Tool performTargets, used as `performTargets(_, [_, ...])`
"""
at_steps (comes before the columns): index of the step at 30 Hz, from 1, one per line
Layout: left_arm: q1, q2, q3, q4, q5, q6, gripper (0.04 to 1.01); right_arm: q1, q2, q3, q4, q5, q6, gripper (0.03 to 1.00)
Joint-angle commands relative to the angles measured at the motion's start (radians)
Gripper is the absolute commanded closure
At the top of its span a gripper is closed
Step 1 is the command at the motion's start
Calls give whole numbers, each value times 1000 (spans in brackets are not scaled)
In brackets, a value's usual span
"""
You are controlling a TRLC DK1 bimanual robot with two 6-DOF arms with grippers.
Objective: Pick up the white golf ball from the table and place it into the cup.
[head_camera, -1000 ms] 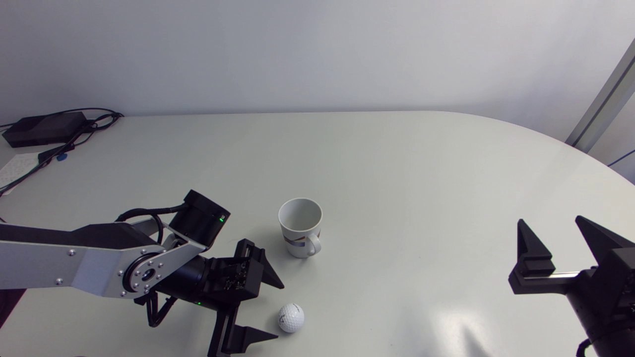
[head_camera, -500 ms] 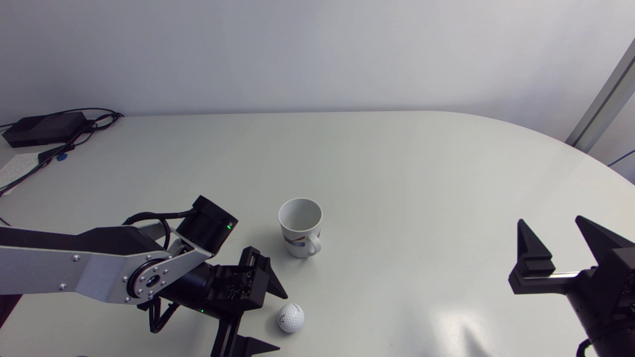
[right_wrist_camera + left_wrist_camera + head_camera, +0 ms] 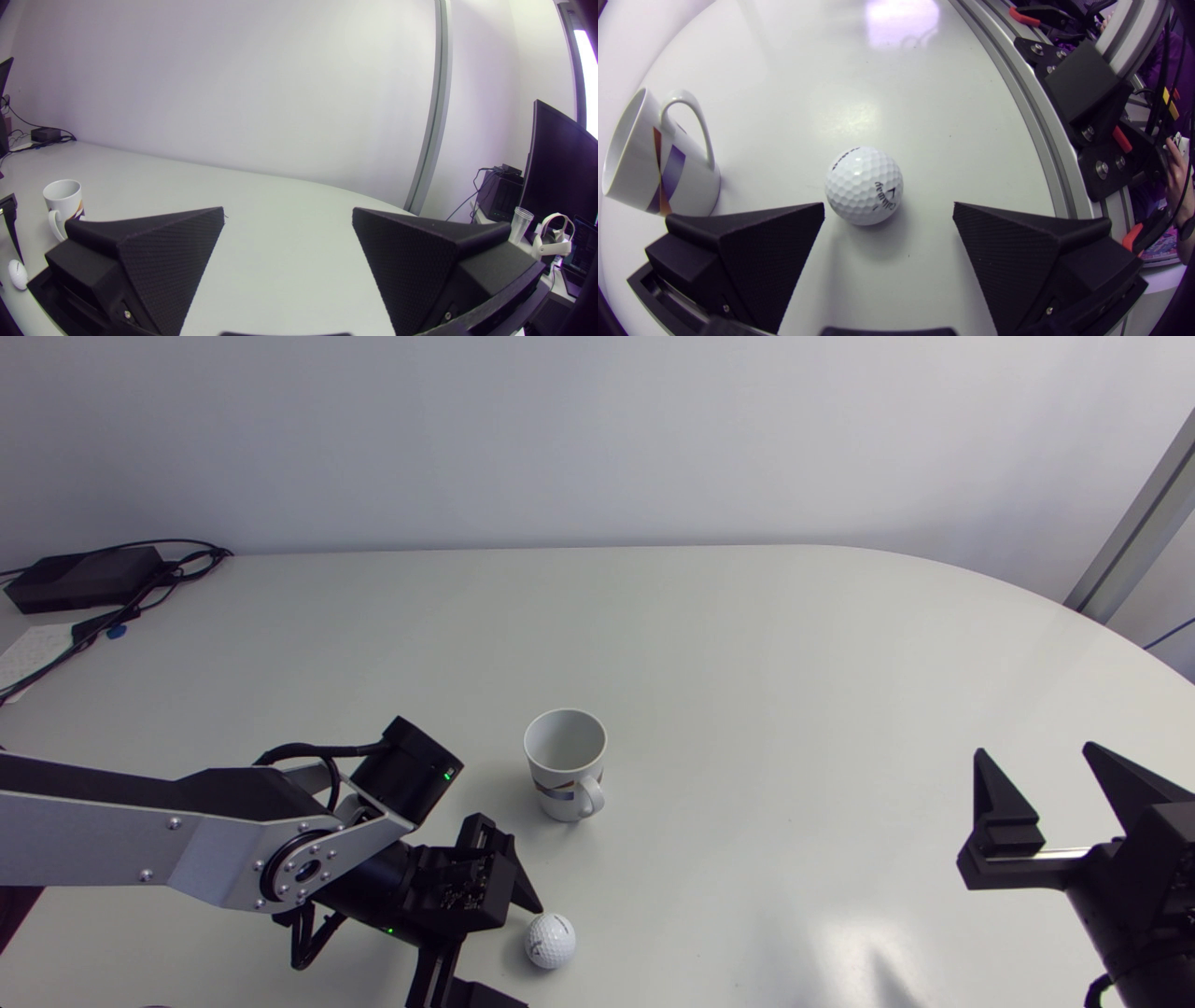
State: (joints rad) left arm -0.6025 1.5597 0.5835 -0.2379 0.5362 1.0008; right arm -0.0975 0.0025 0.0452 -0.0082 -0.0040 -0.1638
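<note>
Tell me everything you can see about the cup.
The cup is a white, glossy, ceramic-looking mug with a loop handle and an orange-and-purple stripe on its side. It stands upright on the table, its visible inside empty, handle turned towards the golf ball, which lies apart from it. Only the table touches it.

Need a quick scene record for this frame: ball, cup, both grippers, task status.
ball: white golf ball on the table, nearer the front edge than the cup
cup: white cup, upright, empty, handle on its near side
left gripper: left gripper open, low over the table, ball just ahead of its fingers, not gripped
right gripper: right gripper open, empty, at the table's right side
status: ball not yet picked up
</note>
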Motion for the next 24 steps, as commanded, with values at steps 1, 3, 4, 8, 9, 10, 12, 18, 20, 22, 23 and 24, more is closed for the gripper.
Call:
performTargets(1, [-13, 23, 26, -8, -7, -10, 57, 2, -6, -45, -3, -8, 6, 70])
performTargets(3, [-13, 26, 32, -8, -7, -13, 57, 2, -6, -45, -3, -8, 6, 70])
performTargets(4, [-13, 26, 35, -8, -8, -16, 57, 2, -6, -45, -3, -8, 6, 70])
performTargets(8, [-14, 37, 47, -8, -8, -21, 57, 2, -6, -45, -3, -8, 7, 70])
performTargets(9, [-16, 40, 50, -8, -7, -21, 57, 2, -6, -45, -3, -8, 7, 70])
performTargets(10, [-19, 45, 52, -6, -7, -21, 57, 2, -6, -45, -3, -8, 6, 70])
performTargets(12, [-23, 51, 53, -6, -7, -22, 57, 2, -6, -45, -3, -8, 6, 70])
performTargets(18, [-31, 56, 58, -6, -7, -24, 57, 2, -6, -45, -3, -8, 7, 70])
performTargets(20, [-33, 63, 61, -5, -7, -25, 57, 2, -6, -45, -3, -8, 7, 70])
performTargets(22, [-39, 68, 67, -5, -7, -28, 57, 2, -6, -45, -3, -8, 6, 70])
performTargets(23, [-40, 69, 67, -3, -7, -28, 57, 2, -6, -45, -3, -8, 6, 70])
performTargets(24, [-43, 72, 68, -3, -7, -30, 57, 2, -6, -45, -3, -8, 6, 70])
